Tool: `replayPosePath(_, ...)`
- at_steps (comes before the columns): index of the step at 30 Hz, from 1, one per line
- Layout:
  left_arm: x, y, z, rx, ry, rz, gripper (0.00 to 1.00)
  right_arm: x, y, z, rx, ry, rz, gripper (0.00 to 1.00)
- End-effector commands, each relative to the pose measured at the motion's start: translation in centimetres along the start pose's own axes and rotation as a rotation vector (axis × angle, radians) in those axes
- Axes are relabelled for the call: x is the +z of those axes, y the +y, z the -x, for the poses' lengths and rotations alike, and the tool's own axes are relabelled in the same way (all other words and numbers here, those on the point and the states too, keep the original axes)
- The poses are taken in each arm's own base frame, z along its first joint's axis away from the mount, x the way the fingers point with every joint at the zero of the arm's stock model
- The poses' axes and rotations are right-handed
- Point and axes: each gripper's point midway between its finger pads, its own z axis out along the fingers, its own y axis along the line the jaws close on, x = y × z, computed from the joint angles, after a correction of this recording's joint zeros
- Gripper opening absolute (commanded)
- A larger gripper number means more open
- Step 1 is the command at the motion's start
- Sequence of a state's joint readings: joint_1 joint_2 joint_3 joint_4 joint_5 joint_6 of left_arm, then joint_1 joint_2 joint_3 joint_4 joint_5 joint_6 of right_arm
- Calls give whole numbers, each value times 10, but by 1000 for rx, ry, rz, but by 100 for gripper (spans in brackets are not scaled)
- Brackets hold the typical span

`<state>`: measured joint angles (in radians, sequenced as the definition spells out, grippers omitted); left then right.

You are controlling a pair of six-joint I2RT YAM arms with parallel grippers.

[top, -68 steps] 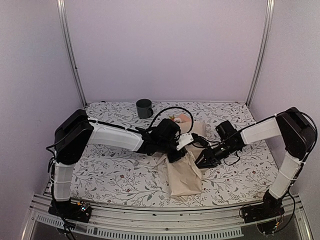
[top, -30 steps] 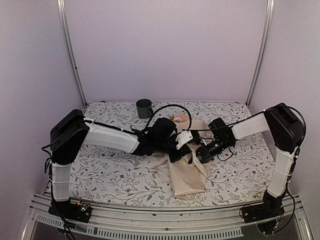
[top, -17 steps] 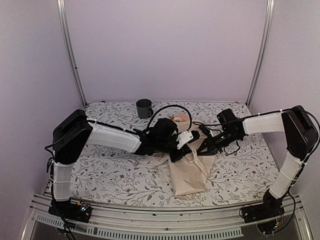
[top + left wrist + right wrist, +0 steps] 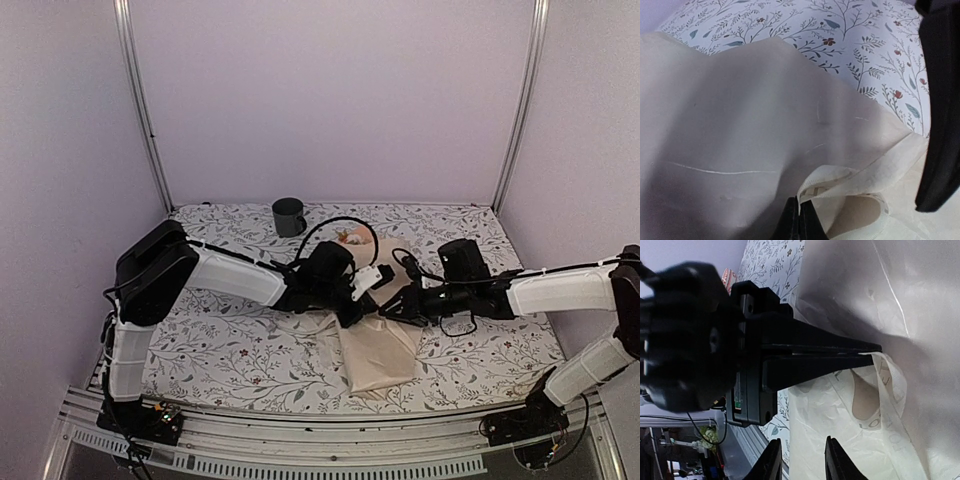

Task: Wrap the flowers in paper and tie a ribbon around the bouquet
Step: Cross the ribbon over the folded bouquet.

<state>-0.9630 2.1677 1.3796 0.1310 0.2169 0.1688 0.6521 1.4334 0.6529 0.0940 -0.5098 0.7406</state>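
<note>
With the left claw clamped shut on the ribbon atop the bouquet, which lies on the bench on the mug's near side, the right claw, parted and empty, should close squarely on the loose loop without dragging the paper.

Colour key, as I see it on my monitors: the paper, lower centre, plain cream-beige; the ribbon cream-white with faint beige lettering; the flowers yellow and pale pink; tablecloth white with grey-green sprigs and small red blooms; mug dark grey; arms white with black joints; walls pale lilac.
</note>
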Motion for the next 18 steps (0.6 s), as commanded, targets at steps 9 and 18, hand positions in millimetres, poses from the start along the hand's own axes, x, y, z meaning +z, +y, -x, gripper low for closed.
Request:
replayPosePath(9,3,3,-1,-77,-31,-48,0,18,-19,-23,484,-74,56,40)
replayPosePath(18,-1,1,-2,-74,-34,-49,0,40,-51,-18,680,-102,-37,39)
